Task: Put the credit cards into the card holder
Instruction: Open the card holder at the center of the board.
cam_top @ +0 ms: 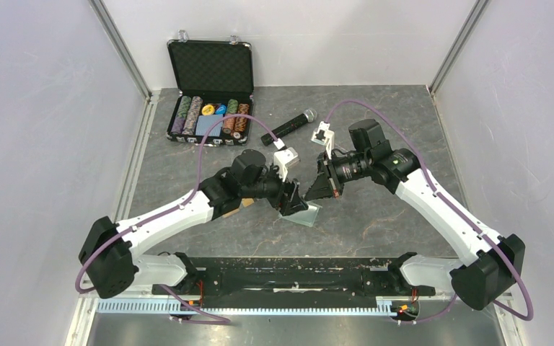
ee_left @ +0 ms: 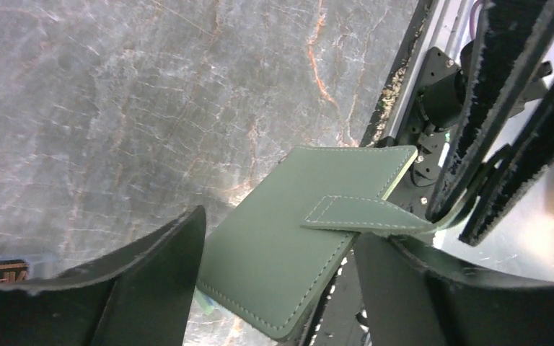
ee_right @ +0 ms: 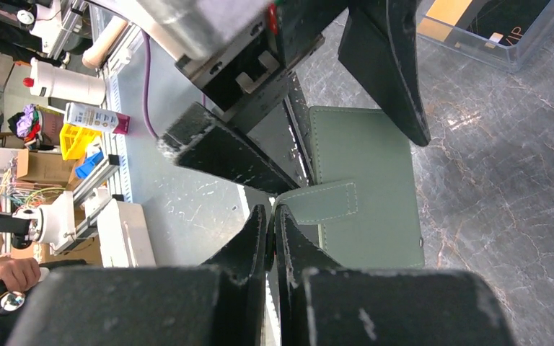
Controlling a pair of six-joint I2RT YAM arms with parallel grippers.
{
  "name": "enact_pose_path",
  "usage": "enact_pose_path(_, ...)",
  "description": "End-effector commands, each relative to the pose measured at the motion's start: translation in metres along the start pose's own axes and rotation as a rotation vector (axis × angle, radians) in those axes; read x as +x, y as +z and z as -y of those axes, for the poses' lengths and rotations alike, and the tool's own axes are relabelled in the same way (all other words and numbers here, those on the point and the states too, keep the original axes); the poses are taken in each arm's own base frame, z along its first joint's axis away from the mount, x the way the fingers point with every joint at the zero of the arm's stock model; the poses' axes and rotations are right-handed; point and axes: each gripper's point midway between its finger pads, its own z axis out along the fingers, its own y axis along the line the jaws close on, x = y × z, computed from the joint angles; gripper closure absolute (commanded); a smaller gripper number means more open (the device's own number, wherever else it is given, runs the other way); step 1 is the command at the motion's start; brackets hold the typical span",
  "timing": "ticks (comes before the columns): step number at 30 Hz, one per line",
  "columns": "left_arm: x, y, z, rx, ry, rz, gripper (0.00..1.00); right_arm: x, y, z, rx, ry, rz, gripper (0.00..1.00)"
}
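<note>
**Right arm pinches the wallet strap, left jaws spread around it**

The grey veined table (cam_top: 375,144) carries both white arms, which lean in from the near edge and meet at its middle. At the far left stands an open poker chip case (cam_top: 213,94), its lid upright and rows of chips inside. A black microphone (cam_top: 288,126) lies between the case and the arms.

A clear plastic tray (ee_right: 469,47) sits under the left arm. It holds a gold-tan card (ee_right: 443,14) and a black card (ee_right: 505,14) side by side.

The sage-green card holder (ee_right: 375,158) is under the two wrists, held up off the table, folded shut with its stitched outer face up. It hangs tilted by its strap.

The left gripper (ee_left: 278,238) is released, with one finger on each side of the card holder and neither clearly pressing it. The right gripper (ee_right: 270,213) is clenched, its fingers together on the strap (ee_left: 361,216) where it runs out past the holder's edge. The strap's stitched end lies over the green face
</note>
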Motion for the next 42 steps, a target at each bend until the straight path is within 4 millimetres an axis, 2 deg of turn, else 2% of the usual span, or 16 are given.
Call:
enact_pose_path(1,-0.004,0.008,0.012,0.07,-0.036,-0.008,0.29,-0.009,0.002,-0.007,-0.042,-0.022,0.028,1.0)
enact_pose_path(5,0.009,0.01,0.017,0.106,-0.078,-0.081,0.6,-0.012,0.002,-0.004,-0.023,-0.015,0.039,1.0)
enact_pose_path(7,0.012,0.01,0.02,0.119,-0.101,-0.105,0.7,-0.012,0.002,0.0,-0.004,-0.01,0.042,1.0)
enact_pose_path(10,0.008,0.007,0.026,0.132,-0.128,-0.106,0.75,-0.013,-0.002,0.013,0.067,0.004,0.061,0.79)
enact_pose_path(14,0.0,-0.002,0.034,0.149,-0.15,-0.078,0.83,-0.018,-0.018,0.03,0.17,0.006,0.118,0.4)
enact_pose_path(16,-0.003,-0.007,0.039,0.169,-0.155,-0.065,0.84,-0.018,-0.026,0.034,0.205,-0.008,0.14,0.27)
enact_pose_path(19,-0.006,-0.014,0.047,0.2,-0.166,-0.058,0.86,-0.01,-0.027,0.03,0.179,-0.029,0.136,0.16)
enact_pose_path(26,-0.017,-0.024,0.061,0.262,-0.194,-0.031,0.88,0.013,-0.018,0.015,0.033,-0.054,0.119,0.12)
enact_pose_path(31,-0.037,-0.032,0.073,0.318,-0.205,0.031,0.87,0.025,-0.013,0.014,-0.017,-0.044,0.103,0.14)
enact_pose_path(33,-0.043,-0.034,0.076,0.328,-0.208,0.049,0.84,0.027,-0.01,0.014,-0.034,-0.035,0.106,0.2)
enact_pose_path(35,-0.047,-0.035,0.077,0.331,-0.211,0.055,0.81,0.026,-0.008,0.012,-0.061,-0.02,0.119,0.37)
enact_pose_path(37,-0.049,-0.035,0.076,0.323,-0.218,0.06,0.77,0.021,-0.007,0.009,-0.084,-0.017,0.14,0.57)
enact_pose_path(39,-0.05,-0.036,0.071,0.287,-0.229,0.069,0.71,0.016,-0.007,0.008,-0.089,-0.012,0.156,0.82)
enact_pose_path(41,-0.051,-0.037,0.058,0.199,-0.239,0.087,0.65,0.011,-0.007,0.007,-0.09,-0.013,0.167,1.0)
enact_pose_path(42,-0.051,-0.039,0.05,0.147,-0.242,0.097,0.58,0.01,-0.007,0.008,-0.084,-0.015,0.173,1.0)
